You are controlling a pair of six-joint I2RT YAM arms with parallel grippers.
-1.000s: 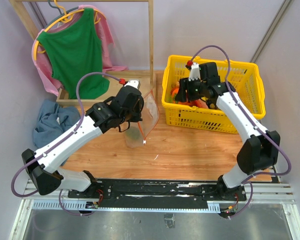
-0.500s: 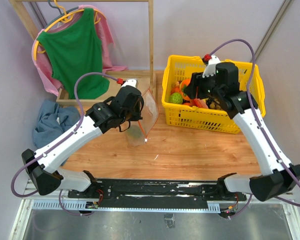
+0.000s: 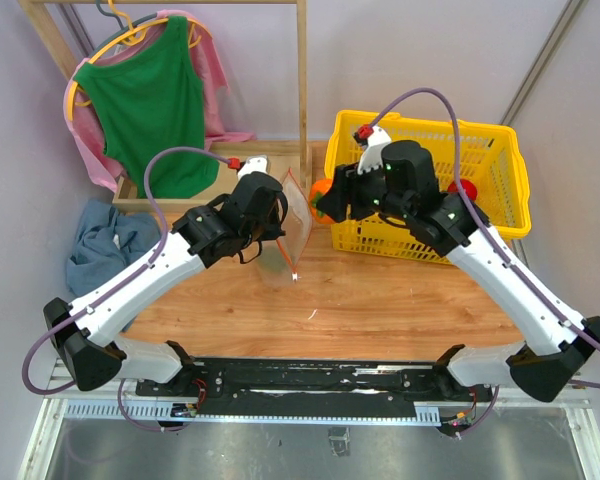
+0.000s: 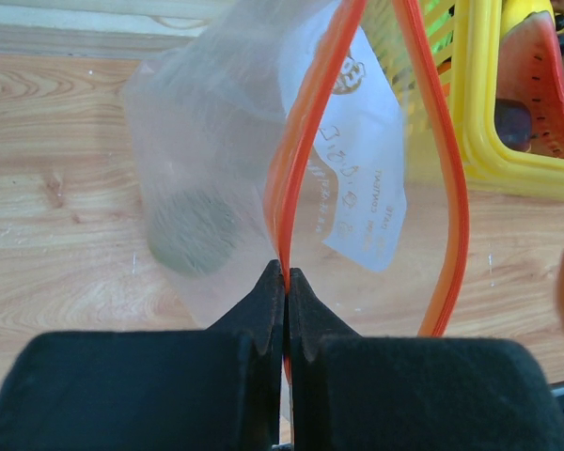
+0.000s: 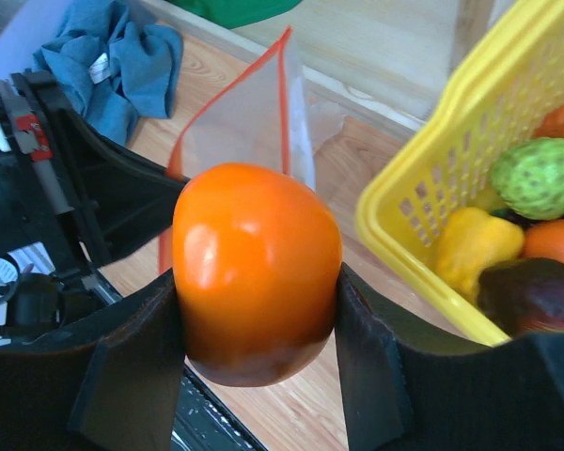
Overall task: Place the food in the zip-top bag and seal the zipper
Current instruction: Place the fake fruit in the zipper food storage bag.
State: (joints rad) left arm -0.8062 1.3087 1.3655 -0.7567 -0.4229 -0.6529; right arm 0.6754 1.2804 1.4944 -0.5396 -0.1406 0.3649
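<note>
My left gripper (image 4: 286, 274) is shut on the orange-red zipper strip (image 4: 284, 188) of the clear zip-top bag (image 3: 298, 222), holding it upright with its mouth gaping; a dark green food piece (image 4: 188, 233) lies inside. My right gripper (image 5: 258, 329) is shut on a glossy orange fruit (image 5: 256, 272), held in the air just right of the bag's mouth and left of the yellow basket (image 3: 500, 150); the fruit also shows in the top view (image 3: 323, 190). More food sits in the basket: a green bumpy fruit (image 5: 540, 177), a yellow pepper (image 5: 470, 242) and a dark purple piece (image 5: 531, 293).
A wooden clothes rack with a green top (image 3: 150, 100) stands at the back left. A blue cloth (image 3: 105, 245) lies left of the left arm. A watermelon slice (image 4: 545, 85) shows in the basket. Wooden tabletop (image 3: 380, 300) lies in front of bag and basket.
My right gripper has lifted out of the basket with the orange fruit and swung left to the bag's mouth. The left gripper keeps holding the bag in place.
</note>
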